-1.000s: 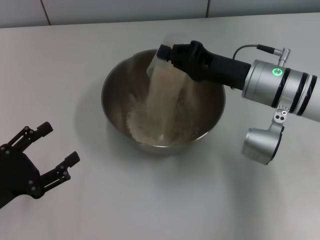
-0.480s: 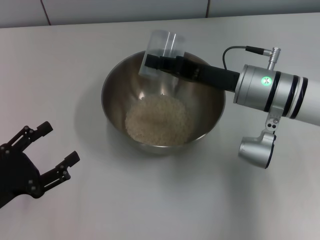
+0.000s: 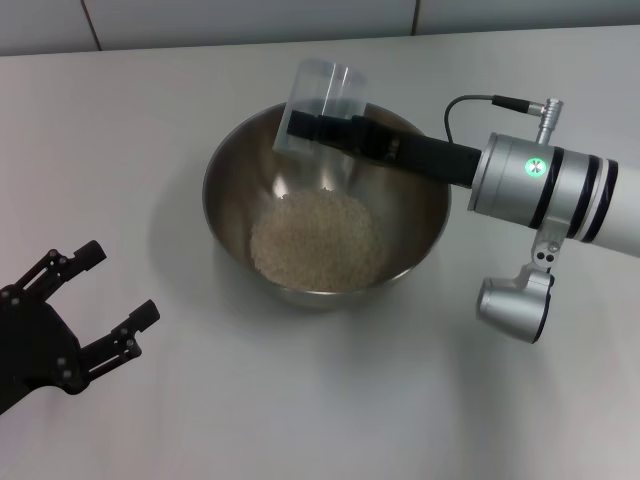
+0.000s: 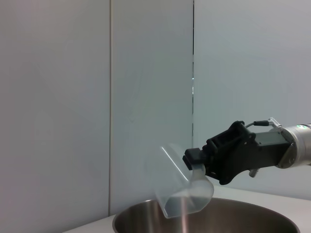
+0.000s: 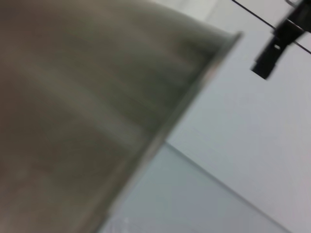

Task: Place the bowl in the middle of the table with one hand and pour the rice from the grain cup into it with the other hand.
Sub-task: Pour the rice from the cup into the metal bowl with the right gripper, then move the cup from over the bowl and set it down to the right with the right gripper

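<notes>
The steel bowl (image 3: 222,205) stands in the middle of the white table (image 3: 120,130), with a pale heap of rice (image 3: 315,240) on its bottom. My right gripper (image 3: 305,128) reaches in from the right and is shut on the clear grain cup (image 3: 325,85), which hangs tilted over the bowl's far rim and looks empty. The left wrist view shows the same cup (image 4: 182,189) in the right gripper (image 4: 197,158) above the bowl's rim (image 4: 146,211). My left gripper (image 3: 120,282) rests open near the front left, well apart from the bowl. The right wrist view shows the blurred bowl wall (image 5: 97,97).
A grey tiled wall (image 3: 250,20) runs along the table's far edge. The right arm's silver forearm (image 3: 560,190) and its wrist camera (image 3: 515,300) hang over the table to the right of the bowl.
One second ago rice was streaming from the cup into the bowl. The stream has stopped, the rice has settled into a heap, and the cup has turned slightly over the far rim.
</notes>
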You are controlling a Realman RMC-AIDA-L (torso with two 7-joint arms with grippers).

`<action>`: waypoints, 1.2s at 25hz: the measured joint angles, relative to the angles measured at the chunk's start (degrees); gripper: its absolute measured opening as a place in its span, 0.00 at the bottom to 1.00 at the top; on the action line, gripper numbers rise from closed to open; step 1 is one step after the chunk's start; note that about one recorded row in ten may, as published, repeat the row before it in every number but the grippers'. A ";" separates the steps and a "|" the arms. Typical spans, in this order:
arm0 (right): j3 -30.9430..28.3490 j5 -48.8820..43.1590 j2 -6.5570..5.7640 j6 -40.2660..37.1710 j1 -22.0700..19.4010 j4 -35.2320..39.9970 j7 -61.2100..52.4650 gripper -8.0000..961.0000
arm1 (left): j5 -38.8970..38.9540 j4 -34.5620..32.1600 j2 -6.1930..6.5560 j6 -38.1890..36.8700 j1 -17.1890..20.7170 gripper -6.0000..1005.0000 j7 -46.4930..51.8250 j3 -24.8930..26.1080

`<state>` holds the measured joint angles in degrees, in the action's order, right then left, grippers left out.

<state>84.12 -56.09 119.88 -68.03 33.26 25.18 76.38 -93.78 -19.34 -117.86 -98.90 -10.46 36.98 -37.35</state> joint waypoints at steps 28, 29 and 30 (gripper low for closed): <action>-0.78 16.87 -0.09 -1.43 -0.75 -9.17 -110.31 0.02 | -0.11 -0.48 0.38 -0.97 -0.37 0.87 1.56 -0.01; -0.59 16.90 -0.09 -1.33 -0.62 -9.57 -112.80 0.02 | -0.12 -0.50 0.27 -1.06 -0.33 0.87 1.52 -0.01; -0.59 16.90 -0.09 -1.33 -0.62 -9.57 -112.80 0.02 | -0.12 -0.50 0.27 -1.06 -0.33 0.87 1.52 -0.01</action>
<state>83.53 -39.19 119.79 -69.36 32.64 15.61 -36.41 -93.90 -19.84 -117.59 -99.96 -10.79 38.50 -37.36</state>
